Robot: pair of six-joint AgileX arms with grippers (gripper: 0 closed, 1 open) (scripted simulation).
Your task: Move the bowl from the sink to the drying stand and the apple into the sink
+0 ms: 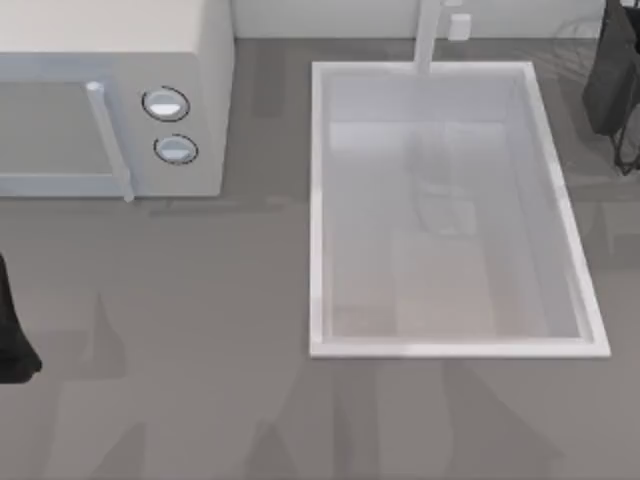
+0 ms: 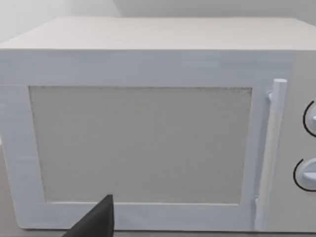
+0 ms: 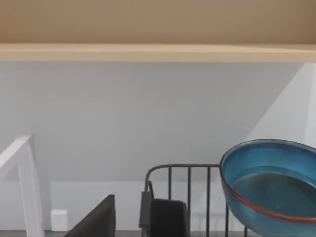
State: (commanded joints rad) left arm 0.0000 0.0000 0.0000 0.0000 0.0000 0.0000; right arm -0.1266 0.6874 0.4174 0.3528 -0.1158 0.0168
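From above, one sink (image 1: 452, 208) lay set into the grey desk (image 1: 200, 330) right of centre, its long axis running from the near edge toward the back wall, with one white tap post (image 1: 428, 38) standing at its far rim. Its pale floor held nothing. One white microwave (image 1: 120, 95) stood at the far left, door and two round knobs (image 1: 166, 104) facing the near edge. The left arm (image 1: 12, 335) showed as a dark shape at the left edge of the desk; a dark holder stood at the far right corner, over faint grey wires that were probably the drying stand (image 1: 572, 52).

From the left wrist, the microwave (image 2: 143, 133) faced the camera squarely, its one upright handle (image 2: 269, 153) beside the door window. A single dark finger of the left tool (image 2: 96, 222) jutted up at the lower edge; whether that tool was spread or pressed together could not be told.

From the right wrist, one blue bowl (image 3: 271, 185) with its reddish rim line sat tilted, its opening turned partly toward the camera, against the dark upright bars of the drying stand (image 3: 187, 190). The bars rose vertically under one curved top rail. The tap post (image 3: 22, 182) stood off to the side. One dark finger of the right tool (image 3: 98, 219) showed near the bars; its state could not be told either.
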